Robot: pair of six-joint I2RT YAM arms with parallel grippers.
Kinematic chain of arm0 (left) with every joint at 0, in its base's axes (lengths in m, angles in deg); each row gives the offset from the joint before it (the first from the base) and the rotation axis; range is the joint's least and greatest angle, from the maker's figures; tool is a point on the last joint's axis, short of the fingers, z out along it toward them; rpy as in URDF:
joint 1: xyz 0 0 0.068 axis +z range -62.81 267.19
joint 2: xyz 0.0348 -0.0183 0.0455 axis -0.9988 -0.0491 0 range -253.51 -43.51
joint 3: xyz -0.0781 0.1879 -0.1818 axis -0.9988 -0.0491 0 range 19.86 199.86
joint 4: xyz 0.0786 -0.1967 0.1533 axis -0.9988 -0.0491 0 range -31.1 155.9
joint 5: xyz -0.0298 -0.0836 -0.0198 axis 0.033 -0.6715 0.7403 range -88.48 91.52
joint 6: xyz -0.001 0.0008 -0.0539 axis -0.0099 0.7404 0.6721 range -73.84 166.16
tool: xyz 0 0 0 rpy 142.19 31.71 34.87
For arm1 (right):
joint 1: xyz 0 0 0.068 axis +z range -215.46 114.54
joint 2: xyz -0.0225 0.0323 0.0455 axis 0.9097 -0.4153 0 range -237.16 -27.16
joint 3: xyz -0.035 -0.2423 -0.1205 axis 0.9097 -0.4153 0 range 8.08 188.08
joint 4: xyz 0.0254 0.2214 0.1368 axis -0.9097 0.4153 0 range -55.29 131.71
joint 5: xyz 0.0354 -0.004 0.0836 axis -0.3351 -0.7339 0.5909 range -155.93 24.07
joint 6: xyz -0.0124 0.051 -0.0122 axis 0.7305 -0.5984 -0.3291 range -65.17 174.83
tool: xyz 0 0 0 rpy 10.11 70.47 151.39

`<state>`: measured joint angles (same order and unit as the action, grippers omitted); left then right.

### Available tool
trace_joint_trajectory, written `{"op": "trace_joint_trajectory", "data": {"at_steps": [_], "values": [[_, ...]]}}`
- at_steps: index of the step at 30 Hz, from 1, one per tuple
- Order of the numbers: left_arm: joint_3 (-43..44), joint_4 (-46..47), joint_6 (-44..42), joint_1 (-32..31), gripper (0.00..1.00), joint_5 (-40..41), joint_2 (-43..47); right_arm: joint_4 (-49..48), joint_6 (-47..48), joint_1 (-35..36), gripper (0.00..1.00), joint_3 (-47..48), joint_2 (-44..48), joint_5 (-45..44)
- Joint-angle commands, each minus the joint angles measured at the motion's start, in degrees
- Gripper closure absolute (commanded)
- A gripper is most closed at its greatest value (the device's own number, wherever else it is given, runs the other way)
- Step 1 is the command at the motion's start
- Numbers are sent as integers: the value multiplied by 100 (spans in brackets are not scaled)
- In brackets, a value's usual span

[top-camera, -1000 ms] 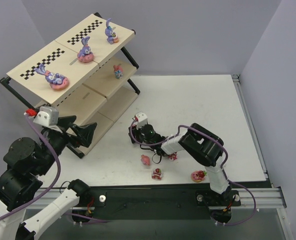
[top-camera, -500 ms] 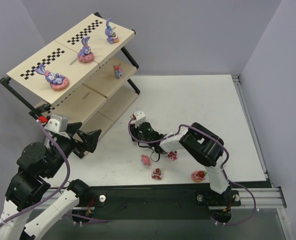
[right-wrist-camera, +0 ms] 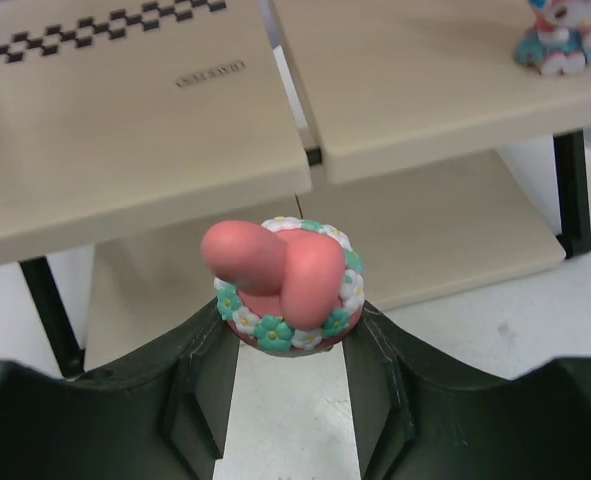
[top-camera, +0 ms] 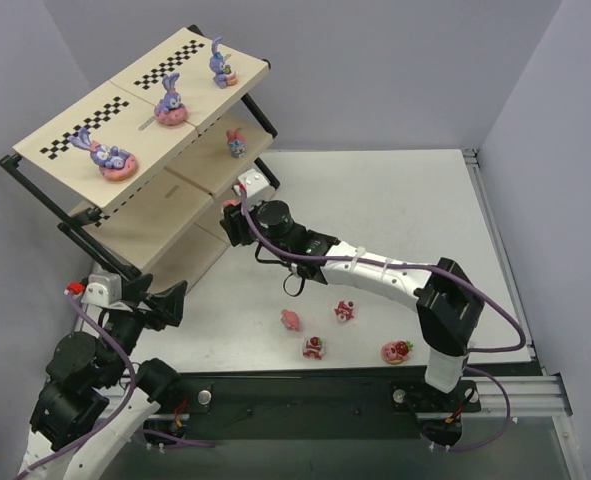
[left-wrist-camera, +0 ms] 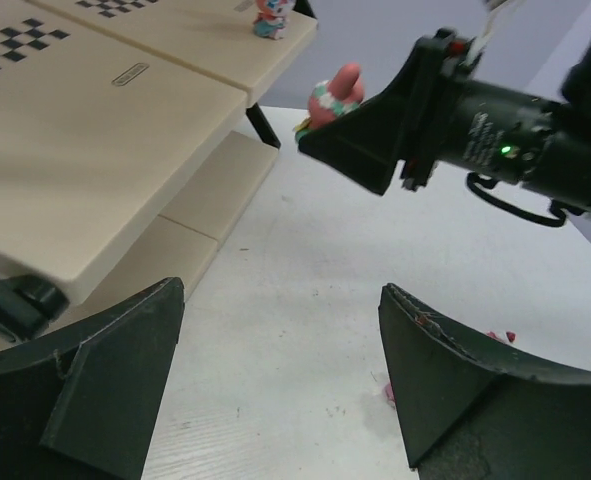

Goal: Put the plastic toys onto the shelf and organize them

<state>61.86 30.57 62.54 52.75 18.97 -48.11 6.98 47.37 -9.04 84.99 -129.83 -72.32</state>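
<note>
My right gripper (top-camera: pixel 233 214) (right-wrist-camera: pixel 290 330) is shut on a pink plastic toy (right-wrist-camera: pixel 285 275) ringed with white and teal flowers, holding it in the air just in front of the shelf (top-camera: pixel 145 100) at its middle tier. The same toy (left-wrist-camera: pixel 335 92) shows in the left wrist view too. Three purple bunnies (top-camera: pixel 170 105) stand on the checkered top board. A small pink figure (top-camera: pixel 236 142) (right-wrist-camera: pixel 555 38) stands on the middle board. Several pink toys (top-camera: pixel 314 347) lie on the table near the front. My left gripper (top-camera: pixel 170 300) (left-wrist-camera: pixel 280 290) is open and empty, raised beside the shelf's near end.
The shelf's black frame legs (right-wrist-camera: pixel 45 310) stand at its two ends. The white table (top-camera: pixel 395 220) stretches right of the shelf. A purple cable (top-camera: pixel 375 262) runs along the outstretched right arm.
The right arm has stretched away from the table's middle up to the shelf, carrying the pink toy. The left arm has pulled back toward the near left edge.
</note>
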Motion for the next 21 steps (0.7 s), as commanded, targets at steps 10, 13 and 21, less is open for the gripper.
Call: {"op": "trace_joint_trajectory", "data": {"at_steps": [10, 13, 21], "values": [[-69, -307, 383, 60, 8, 2148, 258, 619, 272, -307, 100, 2539, -1482, 1069], [-69, -395, 392, 60, 5, 2394, 267, 776, 280, -351, 100, 2996, -1764, 1236], [-51, -483, 497, 77, 3, 2552, 354, 1085, 377, -351, 100, 3375, -1984, 1325]]}}
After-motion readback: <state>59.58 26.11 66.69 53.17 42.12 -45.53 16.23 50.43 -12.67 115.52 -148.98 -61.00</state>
